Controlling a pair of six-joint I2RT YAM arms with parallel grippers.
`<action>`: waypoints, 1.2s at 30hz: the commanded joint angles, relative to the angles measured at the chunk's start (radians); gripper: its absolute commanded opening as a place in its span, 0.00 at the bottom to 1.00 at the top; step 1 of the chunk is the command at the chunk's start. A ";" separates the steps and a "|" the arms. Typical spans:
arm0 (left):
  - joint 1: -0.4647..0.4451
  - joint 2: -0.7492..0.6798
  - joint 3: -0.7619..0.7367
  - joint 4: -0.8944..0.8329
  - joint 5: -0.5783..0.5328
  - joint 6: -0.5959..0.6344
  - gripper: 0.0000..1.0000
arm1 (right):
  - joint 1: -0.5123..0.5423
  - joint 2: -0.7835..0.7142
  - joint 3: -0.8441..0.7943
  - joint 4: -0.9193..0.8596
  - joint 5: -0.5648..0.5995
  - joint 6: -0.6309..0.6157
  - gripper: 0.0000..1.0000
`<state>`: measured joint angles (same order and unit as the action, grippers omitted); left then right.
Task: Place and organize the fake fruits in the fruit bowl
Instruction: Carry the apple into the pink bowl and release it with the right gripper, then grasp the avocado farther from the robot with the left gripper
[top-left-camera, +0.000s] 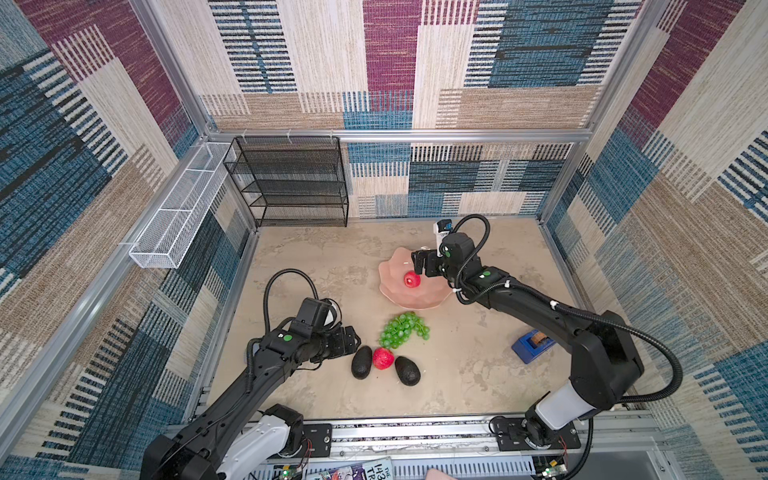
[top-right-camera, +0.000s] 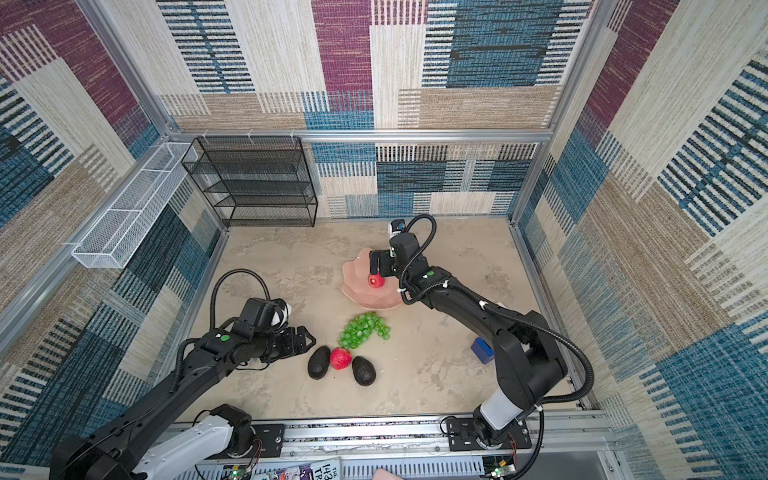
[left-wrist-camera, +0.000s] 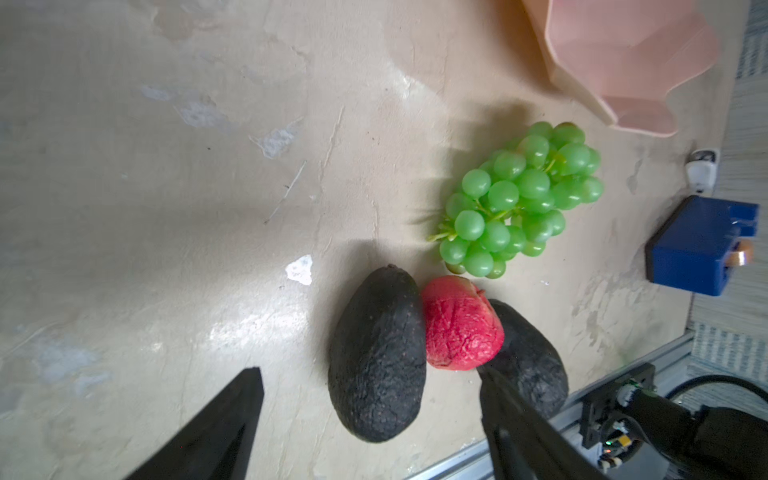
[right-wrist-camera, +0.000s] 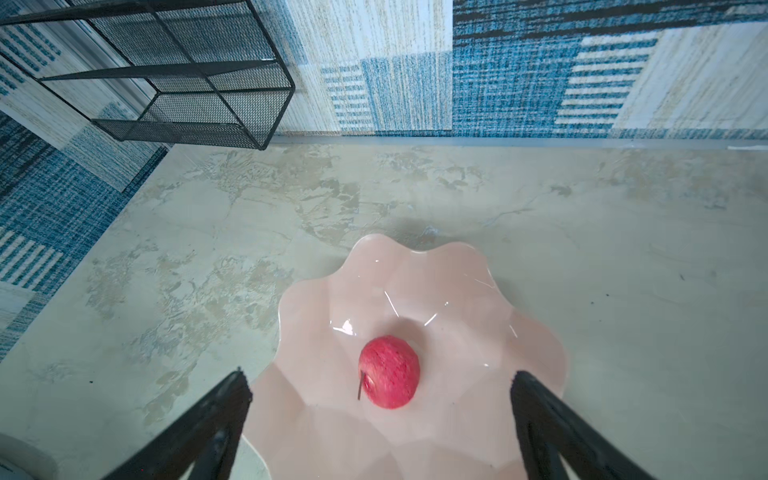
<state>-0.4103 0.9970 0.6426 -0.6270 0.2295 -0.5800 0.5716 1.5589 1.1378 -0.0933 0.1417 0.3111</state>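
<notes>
The pale-pink fruit bowl (top-left-camera: 392, 266) (right-wrist-camera: 449, 270) stands right of the middle, with one red fake fruit (top-left-camera: 412, 279) (right-wrist-camera: 388, 372) lying loose inside. My right gripper (top-left-camera: 419, 264) (right-wrist-camera: 379, 374) hovers over the bowl, open and holding nothing. Nearer the front, two dark avocados (top-left-camera: 361, 362) (top-left-camera: 407, 370) flank a second red fruit (top-left-camera: 382, 358) (left-wrist-camera: 459, 328). The green grapes (top-left-camera: 401, 330) (left-wrist-camera: 519, 203) lie just behind them. My left gripper (top-left-camera: 355, 338) (left-wrist-camera: 368, 370) is open beside the left avocado (left-wrist-camera: 378, 357), with the spread fingers above the table, holding nothing.
A blue box (top-left-camera: 532, 345) (left-wrist-camera: 698, 245) sits on the table's right side under the right arm. A black mesh shelf (top-left-camera: 291, 183) stands at the back left, with a white mesh basket (top-left-camera: 178, 208) on the left wall. The metal rail (top-left-camera: 415, 432) runs along the front.
</notes>
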 joint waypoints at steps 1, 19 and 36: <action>-0.039 0.042 0.017 -0.011 -0.064 -0.018 0.86 | 0.001 -0.050 -0.053 0.037 0.019 0.034 1.00; -0.192 0.292 0.019 0.048 -0.170 -0.082 0.66 | -0.003 -0.117 -0.118 0.044 0.048 0.024 1.00; -0.191 0.301 0.410 -0.022 -0.189 0.134 0.45 | -0.010 -0.142 -0.162 0.061 0.055 0.048 1.00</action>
<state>-0.6018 1.2316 0.9482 -0.6617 0.0486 -0.5510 0.5632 1.4322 0.9909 -0.0654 0.1844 0.3393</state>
